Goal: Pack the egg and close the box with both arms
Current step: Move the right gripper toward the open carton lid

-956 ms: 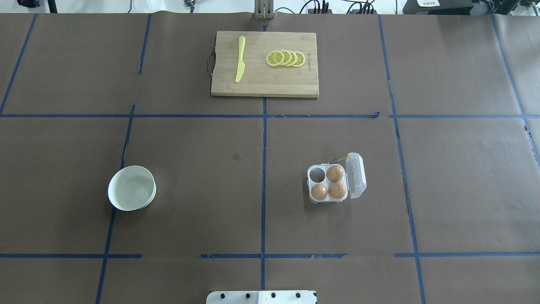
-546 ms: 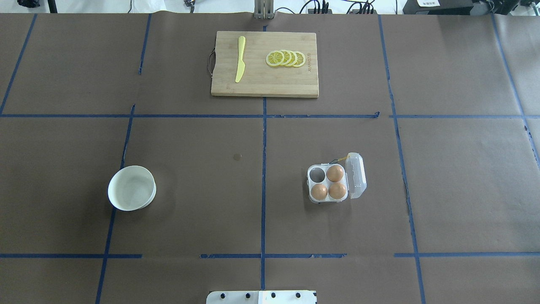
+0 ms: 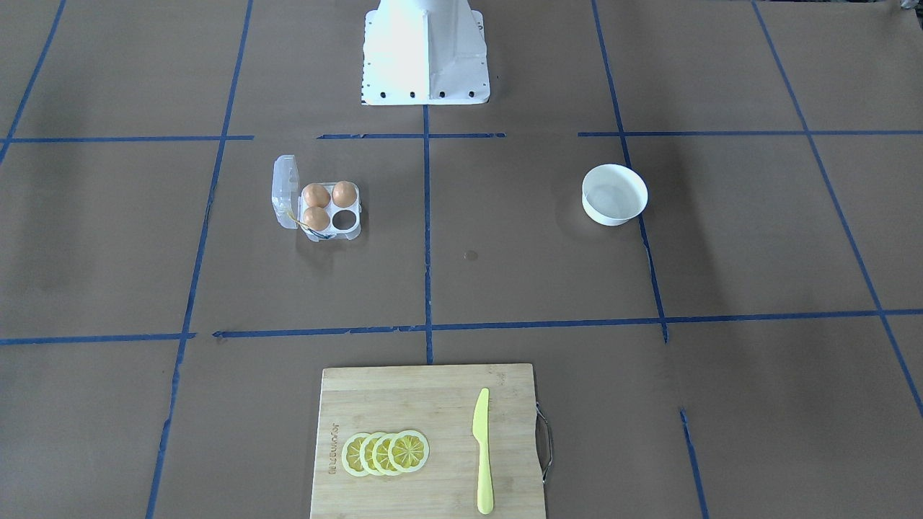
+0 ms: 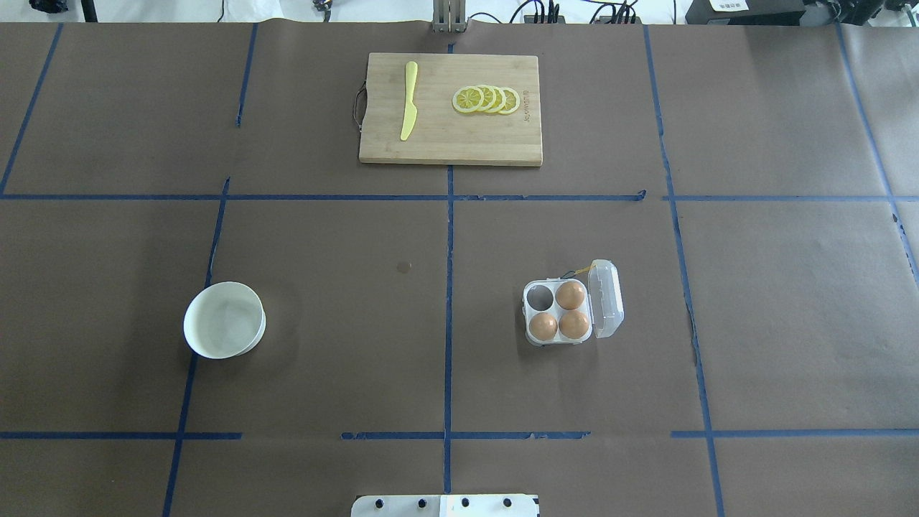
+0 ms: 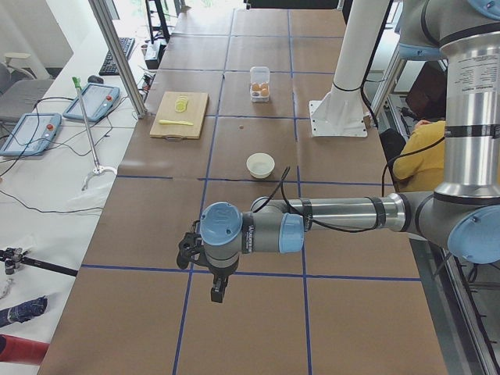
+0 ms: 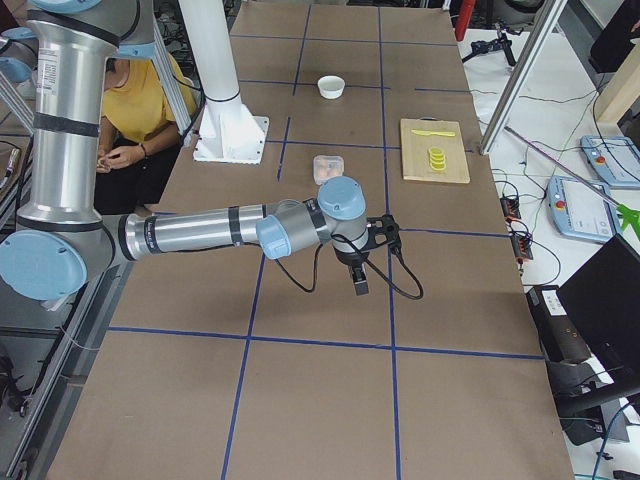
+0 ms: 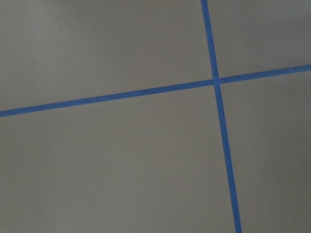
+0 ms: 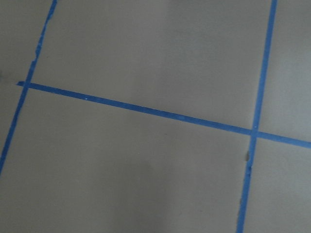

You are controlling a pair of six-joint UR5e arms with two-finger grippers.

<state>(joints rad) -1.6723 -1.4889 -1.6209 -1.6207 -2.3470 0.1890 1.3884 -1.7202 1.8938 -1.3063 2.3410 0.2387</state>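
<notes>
The clear egg box point(image 4: 526, 310) sits right of the table's centre with its lid point(image 4: 607, 298) open to the right. Three brown eggs point(image 4: 571, 294) fill three cells; the far-left cell point(image 4: 538, 296) is empty. The box also shows in the front view point(image 3: 326, 232). No loose egg is in view. My left gripper point(image 5: 217, 291) hangs over bare table far from the box, seen only in the exterior left view. My right gripper point(image 6: 360, 280) hangs over bare table on the other side, seen only in the exterior right view. I cannot tell whether either is open or shut.
A white bowl point(image 4: 224, 319) stands at the left and looks empty. A wooden cutting board point(image 4: 438, 140) at the back centre carries a yellow knife point(image 4: 408, 100) and lemon slices point(image 4: 487, 99). Both wrist views show only brown paper and blue tape lines.
</notes>
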